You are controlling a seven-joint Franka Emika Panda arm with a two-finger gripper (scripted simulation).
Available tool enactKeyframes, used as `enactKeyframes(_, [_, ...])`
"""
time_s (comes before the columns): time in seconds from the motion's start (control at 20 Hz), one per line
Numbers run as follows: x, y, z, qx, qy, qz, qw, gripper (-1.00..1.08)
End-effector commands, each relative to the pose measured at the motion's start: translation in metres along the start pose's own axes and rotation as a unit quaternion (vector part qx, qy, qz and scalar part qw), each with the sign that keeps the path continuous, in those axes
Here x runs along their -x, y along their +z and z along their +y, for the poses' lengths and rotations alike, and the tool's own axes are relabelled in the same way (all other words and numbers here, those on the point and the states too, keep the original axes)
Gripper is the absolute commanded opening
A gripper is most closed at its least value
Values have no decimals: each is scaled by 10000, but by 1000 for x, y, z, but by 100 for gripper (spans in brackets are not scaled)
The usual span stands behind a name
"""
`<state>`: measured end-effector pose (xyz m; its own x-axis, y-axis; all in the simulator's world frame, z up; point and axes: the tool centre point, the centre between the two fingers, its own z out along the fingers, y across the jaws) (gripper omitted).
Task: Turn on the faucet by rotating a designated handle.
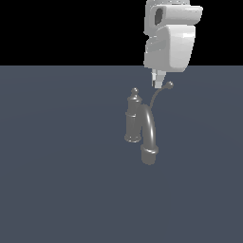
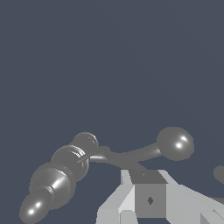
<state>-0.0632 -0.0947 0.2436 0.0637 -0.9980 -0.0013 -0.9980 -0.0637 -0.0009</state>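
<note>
From the wrist view my tool (image 2: 146,199) is cut off at the frame edge; only one pale finger block (image 2: 148,192) shows clearly, so I cannot tell how far apart the fingers stand or whether they grip anything. In the exterior view the fingertips (image 1: 158,79) stick out below my arm's white housing. Just past the finger lies the handle (image 2: 131,155), a thin curved grey lever ending in a shiny ball, which sits near the finger; whether they touch I cannot make out. Beyond it the faucet (image 1: 134,118) stands upright on the dark blue-grey counter (image 1: 57,166), a ribbed column with knob top and a thick arched spout (image 1: 150,135).
</note>
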Motion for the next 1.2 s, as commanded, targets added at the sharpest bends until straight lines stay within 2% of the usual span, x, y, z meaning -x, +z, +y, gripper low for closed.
enactKeyframes(0.0, [-18, 1, -5, -8, 102, 7, 9999, -100])
enactKeyframes(0.9, [-74, 2, -45, 4, 197, 7, 9998, -100])
enactKeyframes(0.95, [-74, 2, -45, 4, 197, 7, 9998, -100])
enactKeyframes(1.0, [-41, 0, -53, -7, -59, -32, 10000, -100])
enactKeyframes(1.15, [-44, 0, -61, -6, -35, -28, 10000, -100])
